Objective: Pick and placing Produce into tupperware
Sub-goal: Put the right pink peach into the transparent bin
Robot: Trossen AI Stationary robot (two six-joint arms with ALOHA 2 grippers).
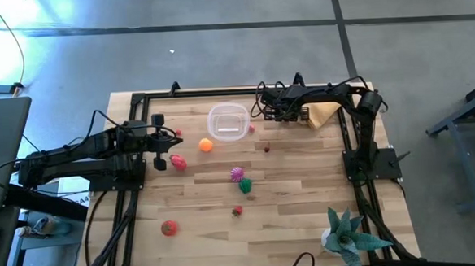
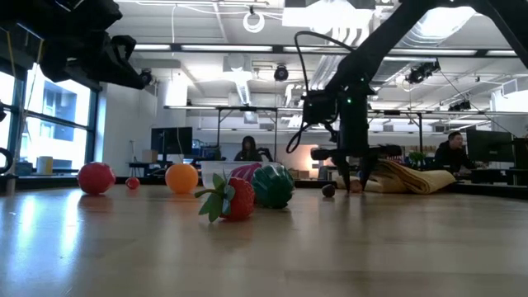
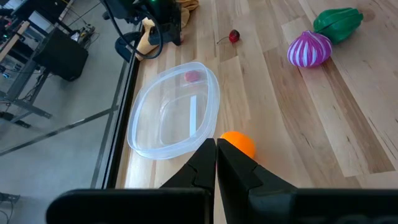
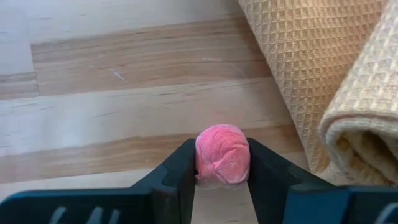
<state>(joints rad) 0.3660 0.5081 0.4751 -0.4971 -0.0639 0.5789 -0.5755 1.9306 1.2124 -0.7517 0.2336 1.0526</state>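
The clear tupperware [image 1: 228, 121] stands on the wooden table's far middle, with nothing in it. Produce lies scattered: an orange [image 1: 205, 145], a pink piece [image 1: 252, 128], a cherry [image 1: 266, 148], a red-pink piece [image 1: 177, 161], a magenta onion [image 1: 237, 174], a green piece [image 1: 245, 185], a strawberry [image 1: 237, 210] and a red tomato [image 1: 169, 228]. My right gripper [image 4: 221, 152] points steeply down beside the tan cloth [image 4: 311, 74], shut on a small pink round piece [image 4: 222, 155]. My left gripper [image 3: 216, 149] hovers shut above the table's left, short of the orange [image 3: 237, 143]. My right gripper pinches the pink round piece between its two fingers, one on each of its opposite sides [image 4: 202, 163]. The fingers come from above, pointing steeply down. The piece sits low at the tabletop by the cloth's edge; I cannot tell whether it is off the wood.
The folded tan cloth [image 1: 322, 114] lies at the far right, close to my right gripper. A teal spiky plant [image 1: 349, 237] stands at the near right corner. Some of the produce lies between the tupperware and the near edge. People sit at desks in the room beyond.
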